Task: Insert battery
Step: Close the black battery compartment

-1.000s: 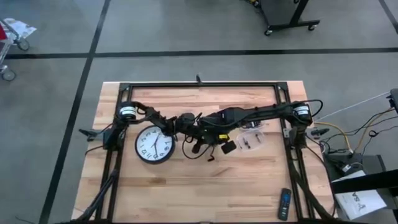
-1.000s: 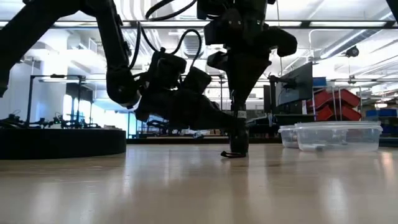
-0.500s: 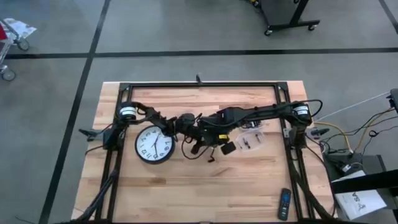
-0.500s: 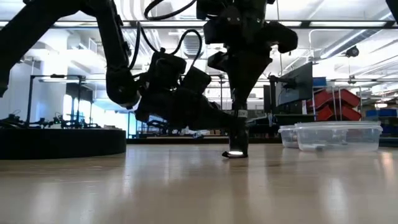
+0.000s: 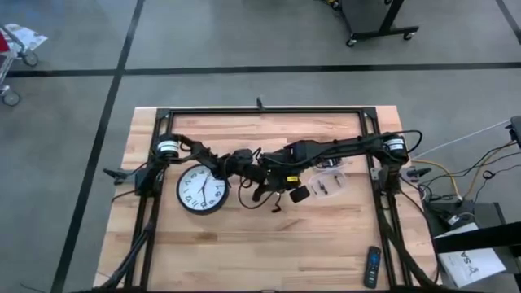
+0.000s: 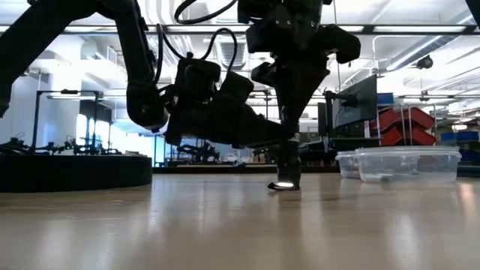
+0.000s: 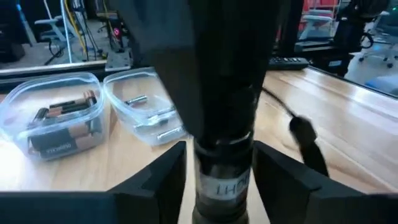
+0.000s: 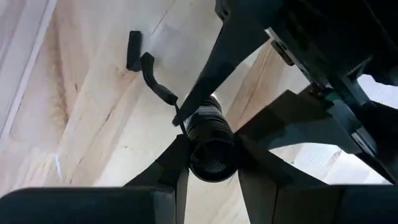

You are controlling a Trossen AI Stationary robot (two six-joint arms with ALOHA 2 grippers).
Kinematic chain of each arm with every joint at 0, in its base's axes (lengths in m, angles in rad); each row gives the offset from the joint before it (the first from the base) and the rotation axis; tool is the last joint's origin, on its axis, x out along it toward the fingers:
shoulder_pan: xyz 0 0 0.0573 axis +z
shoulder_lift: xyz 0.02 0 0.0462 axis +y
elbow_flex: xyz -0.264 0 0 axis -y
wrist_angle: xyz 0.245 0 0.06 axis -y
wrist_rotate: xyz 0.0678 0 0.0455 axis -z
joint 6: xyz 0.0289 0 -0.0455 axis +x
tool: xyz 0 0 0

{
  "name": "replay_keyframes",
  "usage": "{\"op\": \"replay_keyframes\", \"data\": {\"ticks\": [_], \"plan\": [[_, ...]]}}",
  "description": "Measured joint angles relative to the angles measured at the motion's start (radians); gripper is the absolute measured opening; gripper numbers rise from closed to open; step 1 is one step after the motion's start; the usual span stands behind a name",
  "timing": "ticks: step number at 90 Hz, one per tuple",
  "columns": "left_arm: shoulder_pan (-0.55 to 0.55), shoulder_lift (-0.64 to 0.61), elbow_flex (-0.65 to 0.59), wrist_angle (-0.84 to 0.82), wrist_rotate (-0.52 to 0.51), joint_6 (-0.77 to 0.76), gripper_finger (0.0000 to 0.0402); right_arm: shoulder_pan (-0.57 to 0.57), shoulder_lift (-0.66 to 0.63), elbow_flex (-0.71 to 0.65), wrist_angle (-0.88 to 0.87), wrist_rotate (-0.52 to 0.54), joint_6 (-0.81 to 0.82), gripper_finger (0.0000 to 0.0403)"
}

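The wooden table [image 5: 244, 252] stands on a grey concrete floor, with a black frame [image 5: 260, 111] along its 12, 9 and 3 o'clock edges. Both arms meet just past the table's centre.

The flashlight [image 6: 286, 166] stands upright on the wood with its lower end touching the surface. The right gripper [image 8: 211, 180] comes down on it from above, its fingers [image 8: 177, 165] pressed tight against both sides of the tube. The left gripper [image 7: 221, 186] reaches in level from 9 o'clock. Its fingers [image 7: 165, 180] are spread to either side of the tube, and a thin strip of wood shows between one finger and the barrel (so they bracket it rather than clamp it).

A second ago the flashlight's foot was dark. Now it glows white where it meets the table, as it did half a second ago. The left wrist sits a little higher in the low view than it did then. From above, almost nothing else has shifted.

The batteries [image 7: 62, 112] lie in a clear tub [image 7: 25, 121], and a second tub [image 7: 140, 118] beside it holds a few loose ones. Both tubs sit near the grippers at 3 o'clock. A wall clock [image 5: 202, 189] lies face up just beside them at 9 o'clock.

The half of the table toward 6 o'clock is bare wood, apart from a remote [image 5: 371, 266] near the 5 o'clock corner, well apart from the arms. A black strap [image 8: 149, 68] lies on the wood near the flashlight.
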Motion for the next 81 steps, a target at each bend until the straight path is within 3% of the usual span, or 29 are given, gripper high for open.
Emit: {"op": "replay_keyframes", "data": {"ticks": [11, 81], "plan": [[0.000, 0.000, 0.000, -0.002, -0.001, -0.003, 0.0091, 0.000, 0.000, 0.000, -0.001, 0.000, 0.008, 0.0087], [-0.035, -0.002, 0.023, -0.044, -0.046, 0.012, 0.0103, 0.001, 0.031, 0.052, -0.078, -0.038, 0.033, 0.0087]]}}
